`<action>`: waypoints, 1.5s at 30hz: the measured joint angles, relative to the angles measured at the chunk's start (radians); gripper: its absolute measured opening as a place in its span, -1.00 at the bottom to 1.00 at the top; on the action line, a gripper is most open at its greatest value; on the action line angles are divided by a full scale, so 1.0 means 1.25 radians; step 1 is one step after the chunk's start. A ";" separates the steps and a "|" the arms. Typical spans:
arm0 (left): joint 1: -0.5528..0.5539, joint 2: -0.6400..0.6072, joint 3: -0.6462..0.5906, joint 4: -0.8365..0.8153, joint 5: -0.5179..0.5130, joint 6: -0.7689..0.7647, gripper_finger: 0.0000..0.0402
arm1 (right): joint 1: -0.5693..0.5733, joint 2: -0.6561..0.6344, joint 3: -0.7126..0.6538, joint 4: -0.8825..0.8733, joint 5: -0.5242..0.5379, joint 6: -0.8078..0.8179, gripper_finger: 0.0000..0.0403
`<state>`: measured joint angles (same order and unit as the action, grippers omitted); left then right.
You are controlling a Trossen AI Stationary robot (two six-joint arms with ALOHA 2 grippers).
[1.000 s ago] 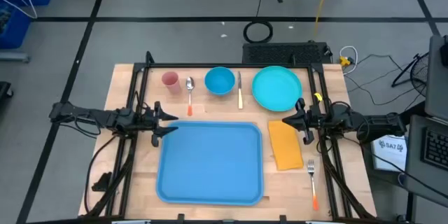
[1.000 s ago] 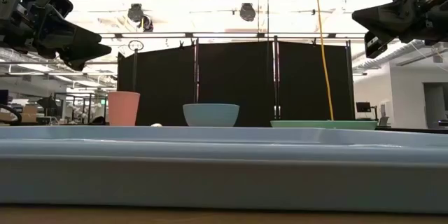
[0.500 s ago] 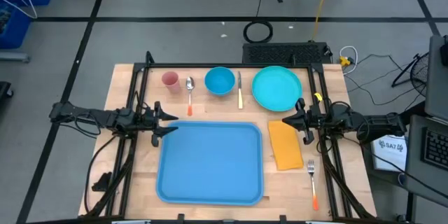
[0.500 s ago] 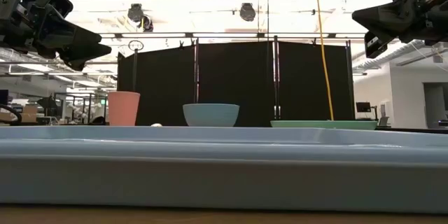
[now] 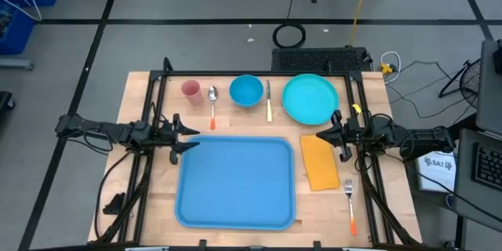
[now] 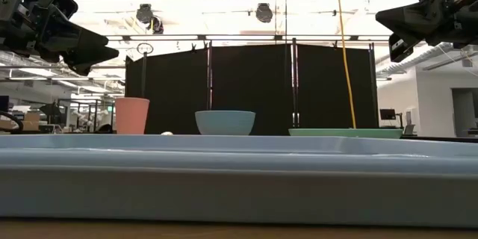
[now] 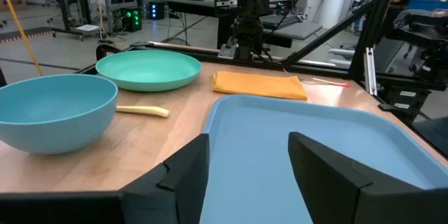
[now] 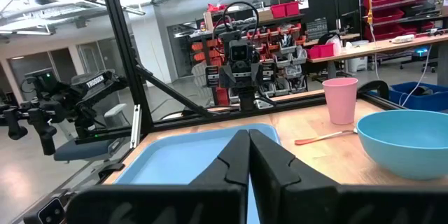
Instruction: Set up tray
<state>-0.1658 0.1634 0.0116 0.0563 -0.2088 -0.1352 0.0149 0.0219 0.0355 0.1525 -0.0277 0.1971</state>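
The light-blue tray (image 5: 235, 181) lies flat on the wooden table, near its front edge; it fills the low view (image 6: 239, 175) and shows in both wrist views (image 7: 315, 140) (image 8: 189, 155). My left gripper (image 5: 182, 137) hovers open above the tray's far left corner, touching nothing; its fingers (image 7: 248, 175) stand apart. My right gripper (image 5: 333, 135) hovers shut between the teal plate (image 5: 309, 98) and the orange-yellow napkin (image 5: 319, 161), fingers together (image 8: 249, 157).
Along the far side stand a pink cup (image 5: 190, 89), a spoon (image 5: 212, 102), a blue bowl (image 5: 246, 90), a knife (image 5: 268, 102) and the teal plate. The napkin lies right of the tray, a fork (image 5: 350, 204) nearer the front right corner. Metal frame rails run along both table sides.
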 joint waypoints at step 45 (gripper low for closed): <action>0.057 0.001 0.254 -0.287 -0.457 -0.143 0.00 | 0.000 0.000 0.000 0.048 0.020 -0.021 -1.00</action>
<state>-0.0940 0.1642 0.3288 -0.3021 -0.7807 -0.3136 0.0144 0.0223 0.0353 0.2119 -0.0022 0.1710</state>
